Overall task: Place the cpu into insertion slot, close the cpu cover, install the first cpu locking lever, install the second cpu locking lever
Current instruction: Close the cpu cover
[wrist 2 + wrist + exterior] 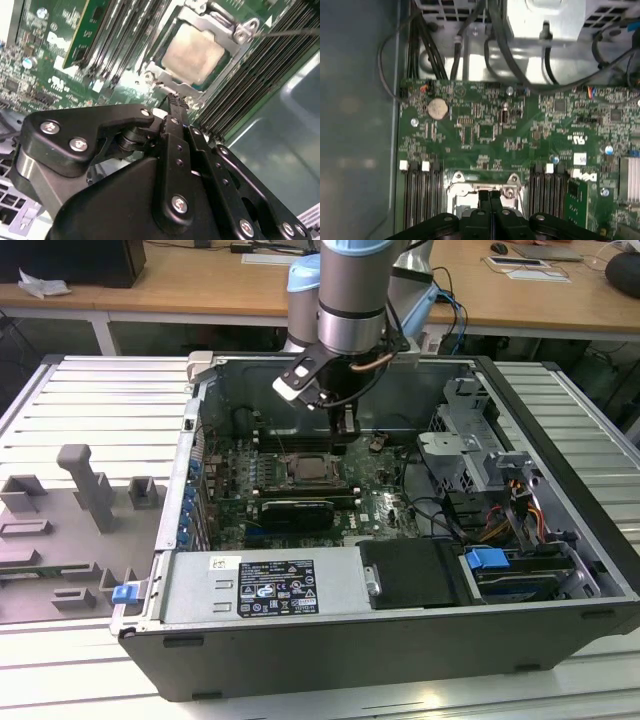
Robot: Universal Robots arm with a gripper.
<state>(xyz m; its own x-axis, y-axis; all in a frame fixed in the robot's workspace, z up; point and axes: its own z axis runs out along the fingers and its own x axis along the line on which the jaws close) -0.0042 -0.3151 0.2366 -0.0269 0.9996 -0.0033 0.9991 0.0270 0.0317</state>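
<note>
One cpu (192, 54) is seen in the second wrist view: a small flat square chip with a pale, matt silvery-beige top and slightly rounded corners. It is seated in the one insertion slot (293, 468), which lies near the middle of the exterior view on the green motherboard (485, 135). One cpu cover (220, 22), a thin silvery frame plate, is laid flat around the chip, so that the beige top is shown through its square opening. One thin metal rod (285, 32) is run off from the frame's hinged corner. One gripper (174, 100) is held just above the slot's edge in both wrist views, its two black fingers (485, 200) pressed together with nothing pinched between them; whether the metal rim is touched cannot be told. Two banks of long black memory slots (420, 195) are counted, one on each side of the socket. One round coin battery (438, 107) is set farther out on the board. In the exterior view one robot arm (350, 300) is lowered from the upper middle into one open computer case (560, 440), one black card (295, 512) is lying just below the slot, and one grey fixture (90, 485) is placed at the exterior view's left.
</note>
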